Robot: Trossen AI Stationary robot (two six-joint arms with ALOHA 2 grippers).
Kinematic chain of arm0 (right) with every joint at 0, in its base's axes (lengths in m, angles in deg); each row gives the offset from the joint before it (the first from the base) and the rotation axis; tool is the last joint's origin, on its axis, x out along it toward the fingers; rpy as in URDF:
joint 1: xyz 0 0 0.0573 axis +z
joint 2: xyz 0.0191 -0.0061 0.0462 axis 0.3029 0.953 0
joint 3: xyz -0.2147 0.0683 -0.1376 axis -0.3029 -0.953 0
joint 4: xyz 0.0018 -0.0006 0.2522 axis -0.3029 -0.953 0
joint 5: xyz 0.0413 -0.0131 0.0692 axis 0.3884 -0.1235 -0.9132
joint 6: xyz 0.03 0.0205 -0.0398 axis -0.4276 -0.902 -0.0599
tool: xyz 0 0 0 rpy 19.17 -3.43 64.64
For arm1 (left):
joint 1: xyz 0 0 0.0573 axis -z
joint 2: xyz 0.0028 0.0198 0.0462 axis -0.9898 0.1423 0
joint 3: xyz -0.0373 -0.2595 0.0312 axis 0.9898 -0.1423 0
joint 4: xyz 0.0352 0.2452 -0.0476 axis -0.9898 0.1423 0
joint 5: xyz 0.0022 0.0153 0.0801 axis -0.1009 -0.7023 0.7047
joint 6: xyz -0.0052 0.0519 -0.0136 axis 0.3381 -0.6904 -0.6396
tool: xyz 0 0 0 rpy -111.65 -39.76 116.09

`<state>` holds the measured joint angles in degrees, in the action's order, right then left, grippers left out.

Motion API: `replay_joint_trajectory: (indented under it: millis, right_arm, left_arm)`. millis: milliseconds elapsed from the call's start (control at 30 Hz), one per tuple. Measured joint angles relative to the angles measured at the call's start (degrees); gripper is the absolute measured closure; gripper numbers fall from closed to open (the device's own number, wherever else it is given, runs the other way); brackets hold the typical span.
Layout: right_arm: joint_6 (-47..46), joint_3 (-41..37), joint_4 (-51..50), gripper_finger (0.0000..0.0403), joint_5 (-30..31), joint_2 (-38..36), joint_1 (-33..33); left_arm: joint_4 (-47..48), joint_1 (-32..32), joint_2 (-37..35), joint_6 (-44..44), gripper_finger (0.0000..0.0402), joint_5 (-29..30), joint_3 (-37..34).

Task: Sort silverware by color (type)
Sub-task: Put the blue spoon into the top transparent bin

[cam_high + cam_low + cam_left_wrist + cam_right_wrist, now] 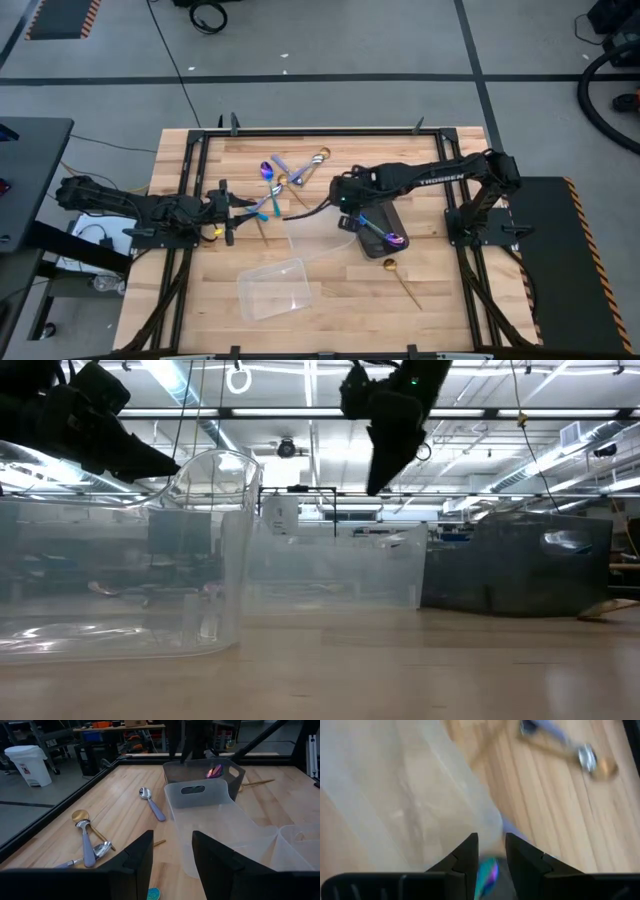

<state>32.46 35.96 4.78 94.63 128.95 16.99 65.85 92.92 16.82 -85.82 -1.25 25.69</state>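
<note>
Fingers of the left gripper (pixel 172 865) are spread apart with only a blue-green utensil tip (pixel 153 893) showing low in the gap between them, and I cannot tell if they touch it; this gripper is held well above the wooden counter (pixel 200 290) at its left side. Fingers of the right gripper (pixel 492 855) stand a little apart too, with an iridescent piece (pixel 487 872) seen just under the gap, but whether they hold it I cannot tell. The right gripper (pixel 345 196) hangs near the middle of the counter, just beside the dark tray (pixel 378 231). Inside that tray lies an iridescent spoon (pixel 383 234), its purple bowl toward the near right corner. On the bare wood in front of the tray rests a gold spoon (pixel 402 279). Toward the far side of the counter, between the two arms, a small group of silverware lies mixed: a purple-blue spoon (pixel 266 171), a silver spoon with pale handle (pixel 151 803), a gold-bowled spoon (pixel 83 827), and one more with a gold end (pixel 322 156). A clear plastic container (pixel 277 288) stands near the front, and a second clear container (pixel 320 231) sits touching the dark tray on its left.
</note>
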Motion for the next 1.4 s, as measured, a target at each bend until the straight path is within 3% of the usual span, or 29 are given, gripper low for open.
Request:
replay_joint_trajectory:
  millis: [433,733,833,1100,1233,1400]
  right_arm:
    - [1.3,0.2,7.0,0.0296,-6.5,3.8,-7.0]
    - [1.5,6.7,7.0,0.0296,-6.8,10.9,-8.5]
    - [2.0,8.2,6.7,0.0296,-6.9,12.0,-9.0]
    - [3.1,8.5,6.2,0.0296,-6.3,11.7,-10.4]
    - [3.6,6.5,9.3,0.0296,-2.2,11.6,-9.6]
    - [4.7,2.9,13.9,0.0296,-1.9,8.5,-9.2]
  left_arm:
    - [0.0,-0.1,0.0,0.1,0.0258,0.0,0.0]
    - [1.1,-0.3,0.0,2.2,0.0258,0.2,0.0]
    - [3.1,-1.9,0.0,4.8,0.0258,0.5,0.3]
    - [20.4,-6.7,3.5,16.4,0.0258,0.8,7.8]
    - [20.9,-8.1,7.1,21.7,0.0258,0.9,8.0]
    - [21.1,-9.1,13.1,25.6,0.0258,0.9,8.0]
